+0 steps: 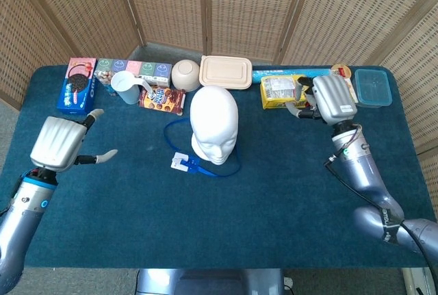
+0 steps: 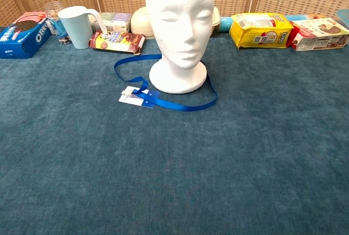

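A white foam mannequin head point(image 1: 213, 125) point(image 2: 179, 28) stands upright at the middle of the blue table. A blue lanyard point(image 1: 179, 131) point(image 2: 185, 105) loops around its base, with a white badge point(image 1: 179, 162) point(image 2: 132, 97) lying at the front left. My left hand point(image 1: 60, 142) hovers far to the left over bare cloth, fingers apart and holding nothing. My right hand point(image 1: 330, 99) is raised at the back right beside the yellow snack bag point(image 1: 279, 92) point(image 2: 257, 29), fingers spread, empty. Neither hand shows in the chest view.
Along the back edge stand an Oreo box point(image 1: 76, 84) point(image 2: 20, 32), a light blue cup point(image 1: 126, 85) point(image 2: 76, 26), a chocolate cookie pack point(image 1: 161, 99) point(image 2: 116, 41), a beige bowl point(image 1: 185, 74), a beige lidded container point(image 1: 226, 72) and a blue lidded box point(image 1: 373, 87).
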Available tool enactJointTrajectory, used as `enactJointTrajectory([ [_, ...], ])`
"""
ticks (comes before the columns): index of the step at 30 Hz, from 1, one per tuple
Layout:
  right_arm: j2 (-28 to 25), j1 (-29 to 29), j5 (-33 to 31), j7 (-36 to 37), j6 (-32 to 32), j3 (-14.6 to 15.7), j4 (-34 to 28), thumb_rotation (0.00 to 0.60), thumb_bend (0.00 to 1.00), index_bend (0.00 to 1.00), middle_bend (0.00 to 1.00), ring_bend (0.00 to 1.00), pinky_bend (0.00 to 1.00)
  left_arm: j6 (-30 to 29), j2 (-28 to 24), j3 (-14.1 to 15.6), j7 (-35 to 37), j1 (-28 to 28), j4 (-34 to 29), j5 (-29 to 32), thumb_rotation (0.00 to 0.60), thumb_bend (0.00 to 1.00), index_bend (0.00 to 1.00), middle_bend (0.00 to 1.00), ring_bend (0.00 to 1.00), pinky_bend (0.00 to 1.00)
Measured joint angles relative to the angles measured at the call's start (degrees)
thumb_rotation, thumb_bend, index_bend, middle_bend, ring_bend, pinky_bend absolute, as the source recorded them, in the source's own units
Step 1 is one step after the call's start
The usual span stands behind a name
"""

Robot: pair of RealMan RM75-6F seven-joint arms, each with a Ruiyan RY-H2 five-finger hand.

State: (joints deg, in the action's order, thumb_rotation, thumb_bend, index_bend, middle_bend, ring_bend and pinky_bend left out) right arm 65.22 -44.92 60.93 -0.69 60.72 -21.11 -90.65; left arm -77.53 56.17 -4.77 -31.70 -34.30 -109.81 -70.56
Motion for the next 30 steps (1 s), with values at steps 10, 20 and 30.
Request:
enactJointTrajectory([
  [10,-3.9,6.7,3.8,-0.4,6.3,2.5,-6.7,0.469,0.33,0.56,0.85,0.95,0.99,-5.2,-2.5,3.6,6.2,8.7,-0.1,-3.6,0.082,0.01,0.22,0.67,0.61,0.67],
  [20,-5.8,14.4,8.2,-1.6,12.3,7.4,-11.6,0.471,0.32,0.47,0.64,0.72,0.81,-10.7,-3.1,7.4,13.0,18.3,2.8,-7.6,0.078,0.01,0.22,0.49,0.44,0.46],
  [30,-6.0,21.7,11.0,-2.3,18.4,11.4,-14.3,0.423,0.31,0.41,0.48,0.49,0.55,-15.1,-0.5,10.2,15.8,25.6,7.1,-11.8,0.074,0.01,0.22,0.43,0.36,0.34],
])
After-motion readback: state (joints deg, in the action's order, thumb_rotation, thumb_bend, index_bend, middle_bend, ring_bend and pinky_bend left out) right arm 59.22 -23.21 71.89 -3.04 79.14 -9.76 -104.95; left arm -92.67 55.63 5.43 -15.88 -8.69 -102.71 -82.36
